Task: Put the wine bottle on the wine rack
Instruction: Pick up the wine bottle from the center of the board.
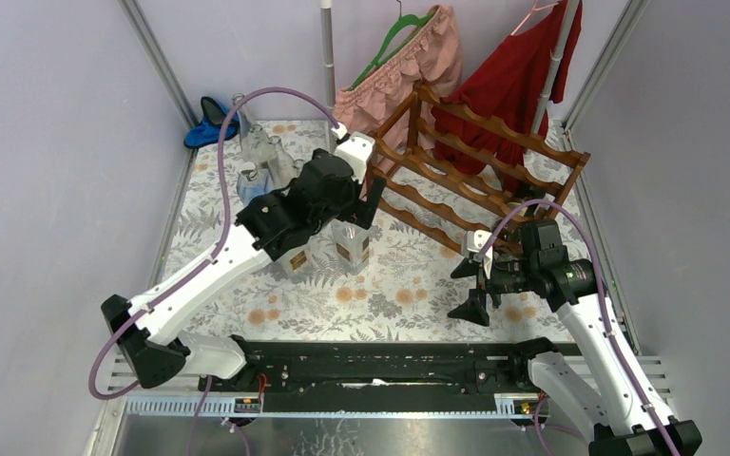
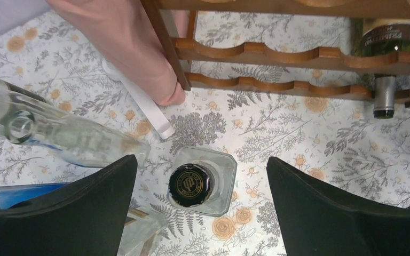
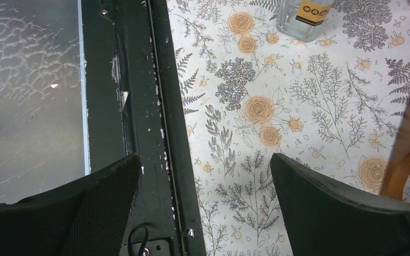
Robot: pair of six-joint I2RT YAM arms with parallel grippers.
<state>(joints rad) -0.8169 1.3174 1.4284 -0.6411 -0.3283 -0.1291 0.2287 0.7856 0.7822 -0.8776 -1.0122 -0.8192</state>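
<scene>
A dark wine bottle (image 2: 385, 38) is seen lying across the scalloped rails of the wine rack (image 2: 277, 56), neck protruding. The left hand (image 2: 201, 162) is held spread above an upright square glass bottle (image 2: 203, 184) on the floral worktop (image 2: 325, 144). The right hand (image 3: 205, 160) is likewise spread.

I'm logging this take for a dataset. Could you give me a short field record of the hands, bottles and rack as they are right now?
left hand: open, directly above the square bottle's cap
square bottle: clear glass, black cap, upright on the table, not gripped
wine rack: far right of the table, holding one dark bottle lying down
right hand: open, empty, above the table beside the rack
clear bottles: grouped at far left
task state: square bottle not yet on the rack
</scene>
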